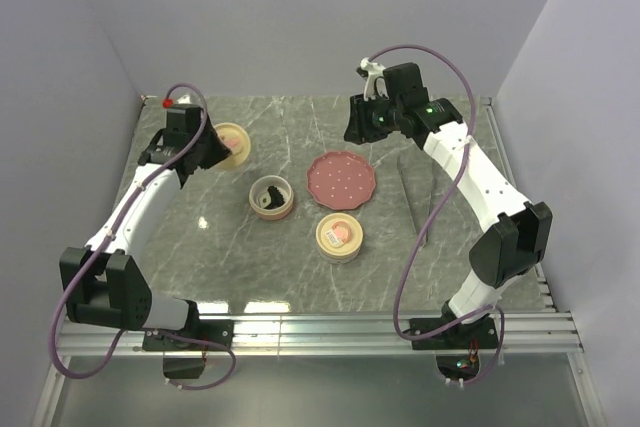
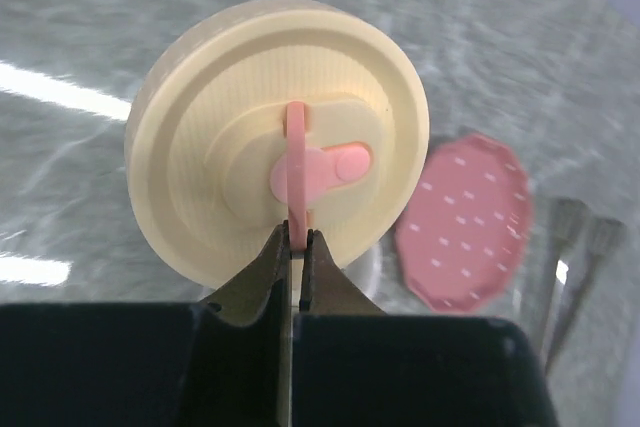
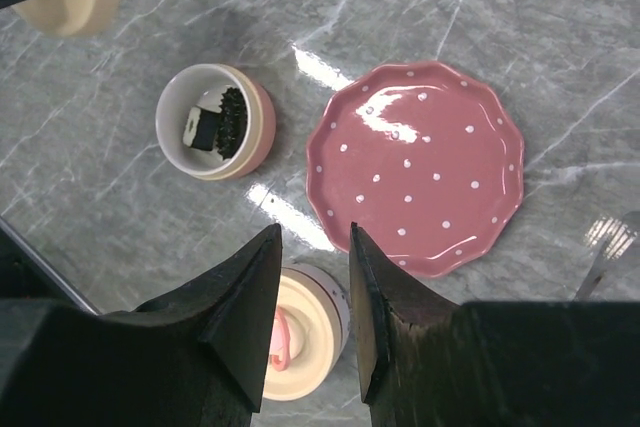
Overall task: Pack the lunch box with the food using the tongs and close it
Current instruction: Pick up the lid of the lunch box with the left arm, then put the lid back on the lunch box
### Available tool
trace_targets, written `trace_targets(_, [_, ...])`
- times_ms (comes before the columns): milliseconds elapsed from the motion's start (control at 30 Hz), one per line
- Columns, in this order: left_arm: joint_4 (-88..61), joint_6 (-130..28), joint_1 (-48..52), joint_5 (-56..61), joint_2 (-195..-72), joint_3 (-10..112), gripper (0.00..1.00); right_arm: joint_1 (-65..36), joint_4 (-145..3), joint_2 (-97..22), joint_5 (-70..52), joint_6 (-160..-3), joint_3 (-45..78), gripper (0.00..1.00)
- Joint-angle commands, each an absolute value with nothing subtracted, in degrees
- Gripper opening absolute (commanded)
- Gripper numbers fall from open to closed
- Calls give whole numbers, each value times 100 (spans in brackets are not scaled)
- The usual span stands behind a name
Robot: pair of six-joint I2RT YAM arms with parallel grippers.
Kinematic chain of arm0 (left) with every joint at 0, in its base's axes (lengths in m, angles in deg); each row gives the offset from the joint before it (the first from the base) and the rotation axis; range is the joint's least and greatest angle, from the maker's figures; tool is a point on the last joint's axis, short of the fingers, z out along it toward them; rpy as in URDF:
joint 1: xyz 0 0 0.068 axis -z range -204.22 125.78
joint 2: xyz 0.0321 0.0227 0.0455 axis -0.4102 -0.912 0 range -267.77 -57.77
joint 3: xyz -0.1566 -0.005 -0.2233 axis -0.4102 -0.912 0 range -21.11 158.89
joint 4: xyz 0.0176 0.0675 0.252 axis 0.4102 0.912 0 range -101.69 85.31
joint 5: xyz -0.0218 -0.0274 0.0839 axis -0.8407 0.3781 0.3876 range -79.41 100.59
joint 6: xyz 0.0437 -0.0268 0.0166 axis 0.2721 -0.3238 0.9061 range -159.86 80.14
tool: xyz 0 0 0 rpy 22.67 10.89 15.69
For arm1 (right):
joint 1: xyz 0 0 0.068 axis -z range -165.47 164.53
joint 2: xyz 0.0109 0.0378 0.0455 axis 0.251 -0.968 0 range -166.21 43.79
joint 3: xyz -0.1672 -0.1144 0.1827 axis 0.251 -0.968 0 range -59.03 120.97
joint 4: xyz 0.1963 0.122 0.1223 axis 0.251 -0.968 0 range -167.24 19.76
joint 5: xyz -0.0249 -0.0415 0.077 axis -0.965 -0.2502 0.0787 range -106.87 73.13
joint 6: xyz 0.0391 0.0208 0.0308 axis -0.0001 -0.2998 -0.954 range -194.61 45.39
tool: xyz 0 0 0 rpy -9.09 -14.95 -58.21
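Left gripper (image 2: 297,247) first, hard up against its own camera: its jaws are pinched together on the thin pink handle (image 2: 320,169) of a cream lid (image 2: 220,87). That lid is over at the far left, well apart from everything else. It is held well clear of the table (image 1: 300,277).

Out in the middle stands an open tub (image 3: 262,132) with the food (image 3: 215,119) in it, dark pieces lying against one another, though I cannot count them. Beside it on the right sits the plate (image 3: 415,167), bare. Nearer the arms is a second tub (image 1: 340,236) with its own lid on. Tongs (image 1: 417,209) lie flat on the table right of the plate, with neither gripper on them. Right gripper (image 3: 312,239) hovers above the gap between plate and second tub, jaws apart, nothing between them.

My reading is that the packing is done or nearly so, and the closing step is in hand. Next the lid needs carrying across to the open tub, held level, centred over the rim and set down before the handle is let go. A crooked landing could shove the tub aside
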State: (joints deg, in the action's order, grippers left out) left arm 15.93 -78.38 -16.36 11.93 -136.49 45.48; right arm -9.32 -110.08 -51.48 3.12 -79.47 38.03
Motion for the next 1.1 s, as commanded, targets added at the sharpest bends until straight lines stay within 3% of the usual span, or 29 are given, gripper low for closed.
trace_targets(0, [1178, -7536, -1569, -47, -13547, 4876, 0, -955, -10838, -5025, 54, -7997, 3826, 41])
trace_targets(167, [1002, -7773, -1227, -594, -13661, 4806, 1, -955, -10856, -5017, -297, -8076, 3949, 40])
trace_targets(467, [1704, -8063, -453, 223, -14276, 4806, 0, -955, -10733, -4824, -245, -8111, 3660, 40])
trace_targets(800, [2302, -8414, -304, 795, -14689, 5017, 0, -963, -10663, -4780, -87, -8129, 3493, 41])
trace_targets(1067, [2004, -8608, -295, 470, -14900, 4674, 0, -964, -10716, -4876, -17, -8147, 3580, 41])
